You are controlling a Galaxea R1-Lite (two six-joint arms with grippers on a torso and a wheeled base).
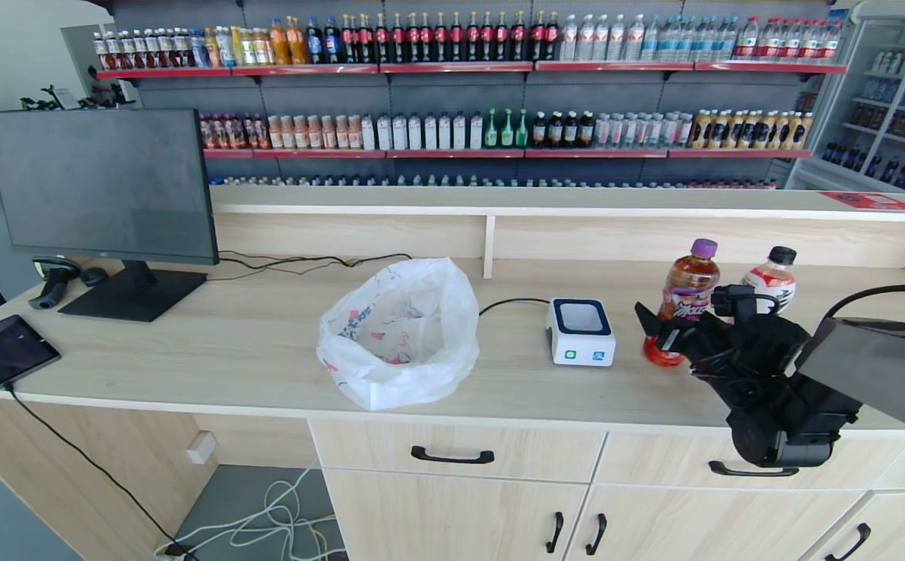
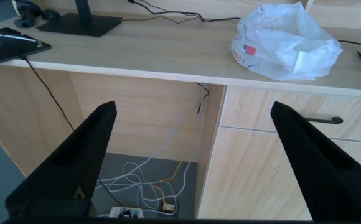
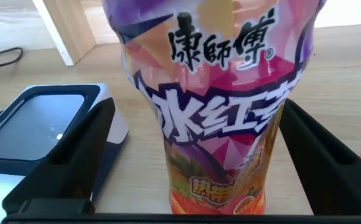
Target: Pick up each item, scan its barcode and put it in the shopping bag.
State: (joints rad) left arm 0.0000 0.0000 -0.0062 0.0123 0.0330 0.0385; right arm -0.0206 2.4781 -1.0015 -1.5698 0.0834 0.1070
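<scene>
Close up, the right wrist view has the purple-capped bottle (image 3: pixel 221 124) upright on the table (image 3: pixel 345 68) between the parted fingers of the right claw (image 3: pixel 196 112), with the scanner (image 3: pixel 43 130) just beside it. Head view adds the shopping bag (image 1: pixel 401 331) left of the scanner and a black-capped bottle (image 1: pixel 772 280) behind. Left claw (image 2: pixel 193 112), fingers apart, hangs below the table edge.

Large white characters across the pink-and-purple label of the bottle (image 3: pixel 221 118) — two small square signs, green and blue, on the scanner (image 1: pixel 581 331).
</scene>
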